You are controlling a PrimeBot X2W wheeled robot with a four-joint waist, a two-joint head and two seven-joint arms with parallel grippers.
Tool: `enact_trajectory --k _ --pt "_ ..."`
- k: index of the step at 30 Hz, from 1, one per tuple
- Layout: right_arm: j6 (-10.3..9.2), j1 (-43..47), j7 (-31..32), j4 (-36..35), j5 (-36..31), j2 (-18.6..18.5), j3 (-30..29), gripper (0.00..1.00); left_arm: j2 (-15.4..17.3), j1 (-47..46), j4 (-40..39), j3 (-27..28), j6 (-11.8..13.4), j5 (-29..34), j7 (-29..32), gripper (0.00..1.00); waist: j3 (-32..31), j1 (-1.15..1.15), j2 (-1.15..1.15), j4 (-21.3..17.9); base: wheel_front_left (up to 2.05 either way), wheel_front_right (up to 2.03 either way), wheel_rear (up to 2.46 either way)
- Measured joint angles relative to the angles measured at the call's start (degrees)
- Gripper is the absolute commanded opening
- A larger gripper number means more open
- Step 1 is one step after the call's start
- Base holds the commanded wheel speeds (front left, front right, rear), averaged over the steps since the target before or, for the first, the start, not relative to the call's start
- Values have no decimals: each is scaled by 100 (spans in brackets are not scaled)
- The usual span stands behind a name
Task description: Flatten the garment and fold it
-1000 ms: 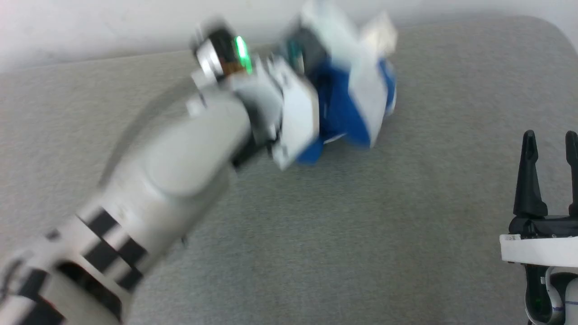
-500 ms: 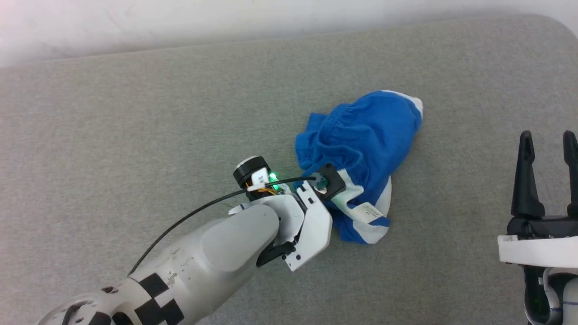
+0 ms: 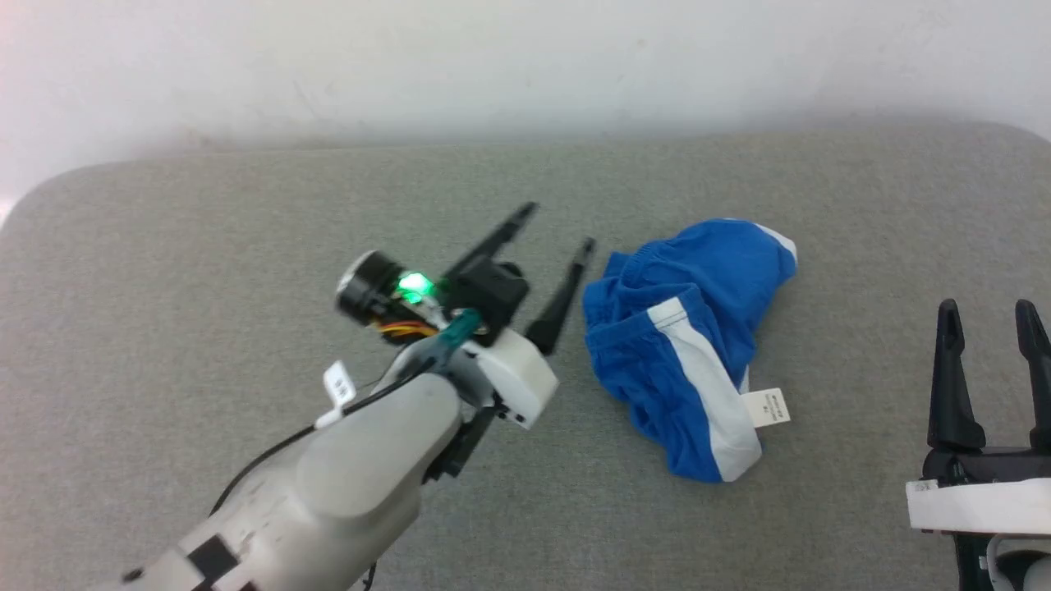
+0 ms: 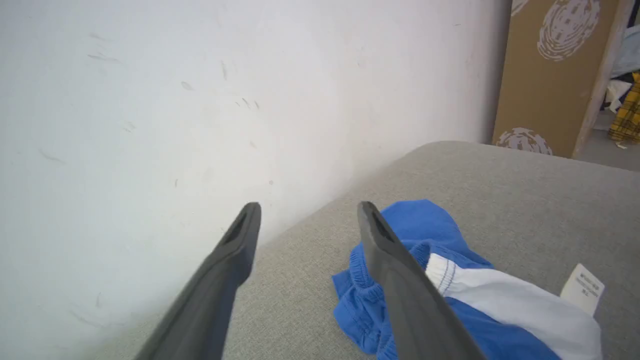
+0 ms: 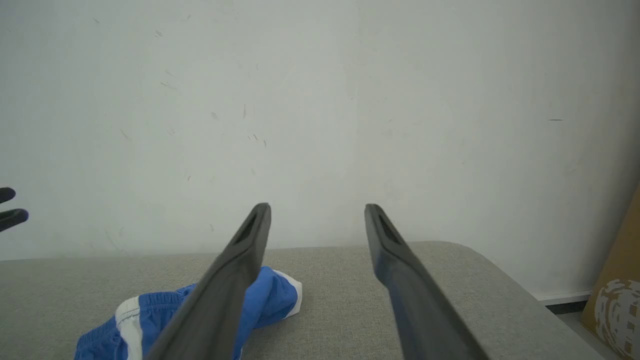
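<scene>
Both the left end effector (image 3: pixel 558 225) and the right end effector (image 3: pixel 985 305) are spread, holding nothing. The garment (image 3: pixel 681 345) lies crumpled right of the tabletop's (image 3: pixel 205 246) centre, just beside the left fingers.

Your work surface (image 3: pixel 205 271): grey fabric pad, rounded far corners. You have one item lying on it: garment (image 3: pixel 649 369), blue shorts with white stripe, crumpled, right of centre. White label tag (image 3: pixel 768 407) at its near-right edge.
</scene>
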Motion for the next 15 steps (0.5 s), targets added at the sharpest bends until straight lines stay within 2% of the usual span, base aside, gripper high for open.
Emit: enact_trajectory --k 4,7,12,15 --pt "0 18 0 -24 -40 0 -3 100 312 639 -882 867 968 477 -51 100 -84 0 0 160 0 0 0" --pt "0 22 0 -33 -41 0 -5 100 467 1309 -1548 1534 1484 959 -54 100 -107 0 0 238 0 0 0" --pt "1 90 0 -10 -41 1 8 100 505 2579 -2064 2524 1961 1394 -54 100 -153 0 0 273 0 0 0" --pt "0 178 0 68 -38 -1 -15 100 477 3168 -2130 3002 2001 1580 -54 100 -198 1 0 282 0 0 0"
